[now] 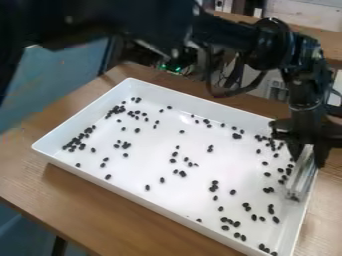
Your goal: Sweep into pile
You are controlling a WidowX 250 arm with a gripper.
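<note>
From my end, the gripper hangs over the right side of the white tray, closed on the upper part of a clear scraper. The scraper leans, its lower end down among the beans near the tray's right wall. The beans, small and dark, lie scattered across the tray floor, with looser clusters toward the left, the right side and the near right corner — no single pile.

The tray sits at a slant on a brown wood-grain table. Behind it I have a tangle of cables with small green lights among them, and a black cable loop hanging under the arm. A blue surface takes up the left, and a dark table leg shows at the bottom. What stands in my way is mostly the tray's raised wall, close beside the scraper (tight quarters).

The arm cuts across the top of my view and covers much of the background. The gripper masks the scraper's top and part of the tray's right rim — I can't make out the exact grip. The tray's nearest corner runs out at the bottom edge.
</note>
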